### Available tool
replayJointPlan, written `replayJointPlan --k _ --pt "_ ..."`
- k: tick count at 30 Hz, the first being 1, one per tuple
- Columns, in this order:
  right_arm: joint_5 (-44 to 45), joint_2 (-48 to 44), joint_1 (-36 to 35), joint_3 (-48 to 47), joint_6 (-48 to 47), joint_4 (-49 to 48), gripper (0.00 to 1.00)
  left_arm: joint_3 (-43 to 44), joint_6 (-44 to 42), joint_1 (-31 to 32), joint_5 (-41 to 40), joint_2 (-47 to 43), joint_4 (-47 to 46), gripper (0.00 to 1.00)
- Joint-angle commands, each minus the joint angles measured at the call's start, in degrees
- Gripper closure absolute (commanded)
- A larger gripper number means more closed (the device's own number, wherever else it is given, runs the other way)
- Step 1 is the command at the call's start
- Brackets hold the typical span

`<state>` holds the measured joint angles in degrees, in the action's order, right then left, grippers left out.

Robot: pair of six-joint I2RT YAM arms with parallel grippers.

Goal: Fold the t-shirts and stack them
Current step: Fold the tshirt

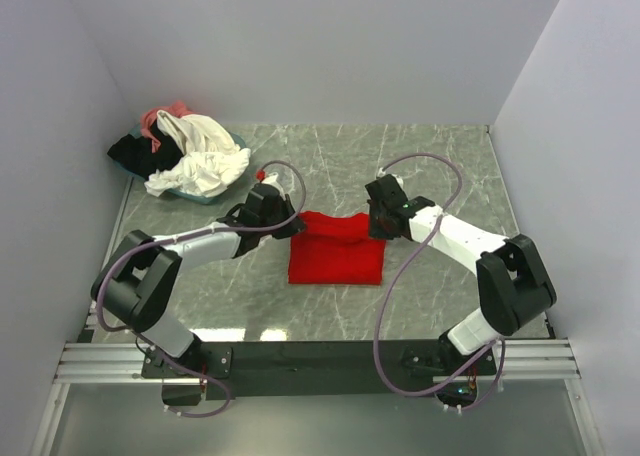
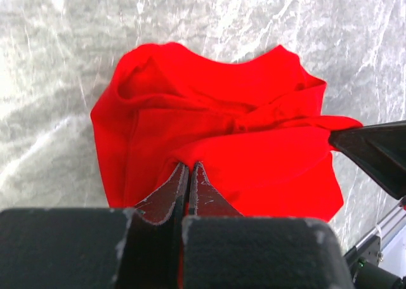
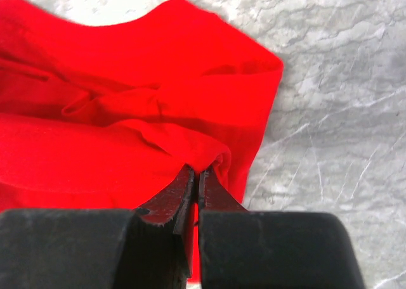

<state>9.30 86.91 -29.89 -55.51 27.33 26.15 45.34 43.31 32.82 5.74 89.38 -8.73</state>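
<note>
Red t-shirt [image 1: 336,248]: soft, creased, folded roughly square, centre of frame.
Left gripper [image 2: 188,170]: fingers pressed together, pinching a red fold.
Right gripper [image 3: 196,173]: likewise clamped on red cloth.
Other t-shirts [image 1: 195,156]: rumpled white, black, pink heap, upper left.
Table [image 1: 440,166]: glossy grey-green veined marble.
Walls [image 1: 300,46]: plain, pale.

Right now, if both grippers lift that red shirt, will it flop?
Probably floppy: the red shirt bunches where the left gripper and right gripper pinch it. Likely light; its thin folds drape flat on the table.
</note>
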Motion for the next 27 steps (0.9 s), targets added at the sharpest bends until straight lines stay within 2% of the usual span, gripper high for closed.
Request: replayJointPlan --k 1,2,3,5,6,9,11,14,15,17,21,27 --pt "0.81 0.89 1.5 -3.2 -1.14 -2.6 0.96 3.69 -1.74 -0.56 -2.04 0.97 0.37 1.0" --pt "1.24 0.89 1.59 -3.64 -1.23 -2.42 0.92 4.83 -1.65 -0.56 -2.83 1.23 1.17 0.97" --pt "1.51 0.63 1.59 -4.51 -1.32 -2.16 0.76 5.63 -1.48 -0.56 -3.97 1.06 2.57 0.86" --pt "2.56 -0.51 1.68 -5.31 -1.49 -0.93 0.58 7.38 -0.69 -0.65 -5.29 -0.51 6.0 0.7" --pt "2.74 -2.61 1.68 -5.31 -1.67 -0.84 0.5 7.57 -0.42 -0.56 -6.95 -1.48 6.79 0.58" --pt "3.97 -9.2 1.59 -3.92 -1.32 -0.93 0.4 7.57 -0.86 -0.47 -10.12 -5.79 10.12 0.43" --pt "4.32 -13.93 1.59 -3.03 -0.88 -0.75 0.38 6.34 -1.21 -0.39 -12.41 -8.94 11.19 0.42" --pt "-1.11 -18.17 1.41 -0.14 -0.53 -3.47 0.38 3.36 -0.69 1.28 -13.03 -12.29 9.79 0.48" --pt "-5.3 -18.53 1.41 1.26 -0.18 -4.43 0.38 2.57 -0.42 3.11 -12.77 -12.83 7.09 0.51" --pt "-8.23 -18.19 1.32 2.06 0.35 -6.63 0.39 0.54 0.37 5.66 -11.98 -13.1 4.27 0.53" --pt "-11.32 -12.57 1.15 1.37 1.14 -6.9 0.42 0.1 1.77 13.83 -12.33 -9.59 -0.92 0.54" --pt "-12.99 -12.55 -0.08 6.88 3.51 -7.69 0.43 0.1 5.11 18.33 -10.66 -1.68 -5.15 0.55"
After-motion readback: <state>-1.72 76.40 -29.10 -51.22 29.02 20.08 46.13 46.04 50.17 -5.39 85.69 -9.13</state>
